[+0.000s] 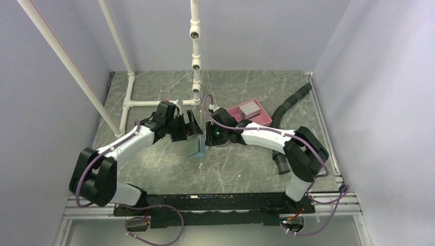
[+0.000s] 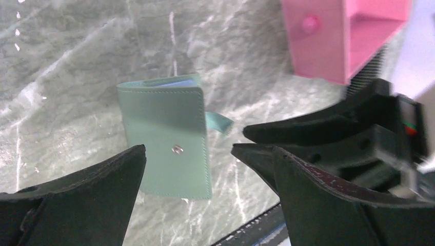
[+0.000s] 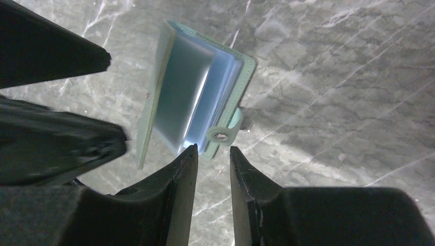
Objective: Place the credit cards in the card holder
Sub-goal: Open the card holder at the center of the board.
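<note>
- We find the card holder (image 3: 191, 97) resting on the marble-patterned table (image 1: 246, 164) between the two grippers. Its cover is lifted so the light-blue sleeves show, and neither gripper grasps it.
- Our left gripper (image 2: 208, 151) is spread wide and released, empty, hanging on the holder's cover side.
- Our right gripper (image 3: 214, 149) has its jaws a narrow way apart with nothing between them. Its tips are just beside the snap tab (image 3: 221, 134).
- The credit cards (image 1: 250, 108), a grey stack, lie in the pink tray (image 1: 264, 117) behind the right gripper, apart from the holder.
- We judge the step in hand to be opening and steadying the holder, before any card is fetched.
- Next we would need one gripper to pin a cover so the sleeves gape. The other would lift a single card from the stack by its edge.
</note>
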Tool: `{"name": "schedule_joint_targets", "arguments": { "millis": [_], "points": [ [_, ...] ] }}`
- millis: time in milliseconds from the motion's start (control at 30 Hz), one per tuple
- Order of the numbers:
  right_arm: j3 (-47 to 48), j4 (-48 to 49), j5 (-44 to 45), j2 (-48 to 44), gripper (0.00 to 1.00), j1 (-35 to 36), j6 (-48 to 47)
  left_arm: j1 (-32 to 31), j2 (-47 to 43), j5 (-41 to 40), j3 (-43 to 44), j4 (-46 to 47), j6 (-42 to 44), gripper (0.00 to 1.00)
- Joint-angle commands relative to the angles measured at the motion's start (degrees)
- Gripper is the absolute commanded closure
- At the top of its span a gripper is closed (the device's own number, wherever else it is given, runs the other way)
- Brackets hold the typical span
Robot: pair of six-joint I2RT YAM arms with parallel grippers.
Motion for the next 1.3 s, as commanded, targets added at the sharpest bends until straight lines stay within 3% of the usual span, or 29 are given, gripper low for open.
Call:
{"name": "schedule_joint_targets", "arguments": {
  "millis": [0,100,233,367,500,567,767,967,1267],
  "points": [
    [-0.84,4.48,-0.12,1.57,0.68,-0.33,0.92,-3.39,7.33,-10.13,4.43,-8.23,3.17,0.01],
    [-2.16,5.51,0.97,1.48,0.68,-0.42,0.94,-4.52,11.99,-13.87,6.62,-11.74,3.82,0.02],
    [-2.88,6.15,2.69,2.0,0.69,-0.42,0.26,-4.57,10.31,-16.3,4.05,-12.39,3.47,0.14],
    [-1.97,3.13,8.5,2.8,0.74,0.06,-2.18,-4.52,2.86,-17.12,-1.36,-10.87,2.82,0.34],
    [0.25,-0.68,14.11,2.09,0.74,2.01,-6.53,-2.64,-1.66,-15.9,-5.63,-9.97,2.23,0.6],
    [1.76,-2.39,13.17,1.13,0.71,2.79,-7.33,-0.8,-3.21,-12.03,-8.14,-7.1,1.82,0.74],
    [1.49,2.24,-1.92,-3.61,0.54,3.28,-4.3,2.58,-7.29,-4.32,-14.3,1.74,-0.58,0.9],
    [2.86,7.46,-10.48,0.34,0.53,3.1,-1.03,5.13,-9.05,-1.61,-19.19,6.34,-2.87,0.95],
    [3.7,10.23,-13.91,5.98,0.4,1.4,0.61,8.03,-9.8,-0.12,-24.64,10.88,-4.1,0.97]
  ]
}}
